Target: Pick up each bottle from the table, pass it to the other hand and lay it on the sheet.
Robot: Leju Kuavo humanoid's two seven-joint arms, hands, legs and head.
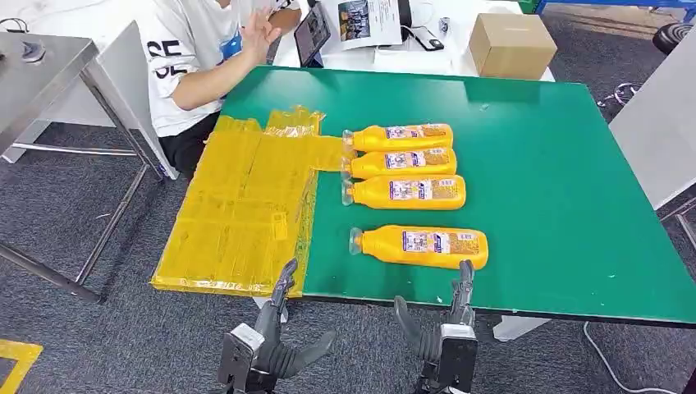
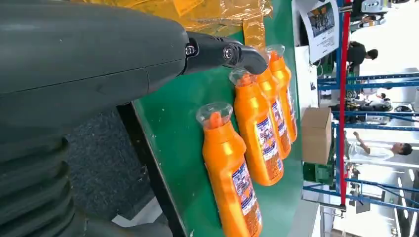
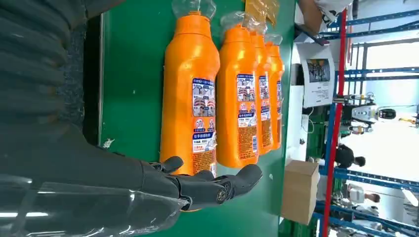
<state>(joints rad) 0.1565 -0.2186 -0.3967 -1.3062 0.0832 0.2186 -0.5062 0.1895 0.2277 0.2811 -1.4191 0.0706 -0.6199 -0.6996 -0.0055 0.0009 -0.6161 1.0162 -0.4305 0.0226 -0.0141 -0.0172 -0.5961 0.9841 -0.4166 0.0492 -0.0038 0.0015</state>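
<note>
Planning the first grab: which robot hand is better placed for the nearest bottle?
Probably the right robot hand: it hovers open at the nearest bottle's base end. The left robot hand sits by the yellow sheet, ready to receive.

Bottles (image 1: 408, 163): you see three side by side, a fourth (image 1: 422, 246) nearer you.
Sheet (image 1: 238, 213): left of them, on the table (image 1: 558, 189).
Box (image 1: 512, 44): behind.

**Orange on green, yellow at 9 o'clock**

The counter (image 1: 558, 189) is flat green. 4 bottles (image 1: 420, 246) are orange with clear caps and white-and-purple printed labels. At 9 o'clock of them lies a glossy translucent yellow sheet (image 1: 238, 213). Both hands, left (image 1: 279, 328) and right (image 1: 447, 328), are dark grey. At 1 o'clock sits a plain brown box (image 1: 510, 45). The floor (image 1: 98, 336) is speckled grey carpet.
</note>
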